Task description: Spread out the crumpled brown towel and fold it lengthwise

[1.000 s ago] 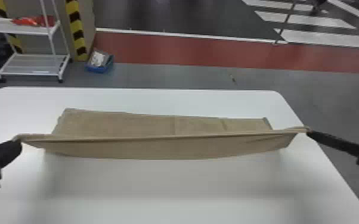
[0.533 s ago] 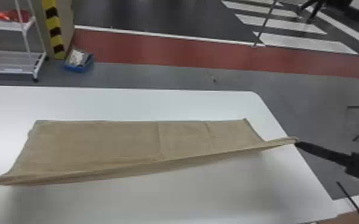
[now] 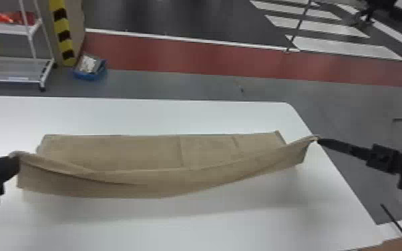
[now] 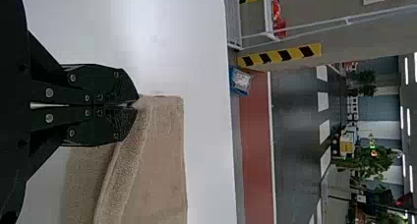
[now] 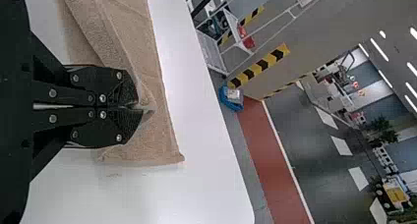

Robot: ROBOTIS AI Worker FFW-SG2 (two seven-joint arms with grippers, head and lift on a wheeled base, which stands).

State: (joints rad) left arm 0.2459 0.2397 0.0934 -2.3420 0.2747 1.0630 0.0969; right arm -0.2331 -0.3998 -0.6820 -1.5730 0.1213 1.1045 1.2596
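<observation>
Left gripper [image 4: 137, 105] and right gripper [image 5: 141, 107] are clamping the brown towel [image 3: 143, 152] by two corners over the white table [image 3: 193, 230]. Spreading is appearing complete; the lengthwise fold is apparently forming, with lowering and release pending.

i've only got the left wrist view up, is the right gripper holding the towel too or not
Observer: Yes, the right gripper is shut on the towel, at the right end of its raised edge.
Operator: ok and is that edge tight all the way across
Observer: No, the head view shows it sagging in the middle, between the right gripper and the left gripper.
</observation>
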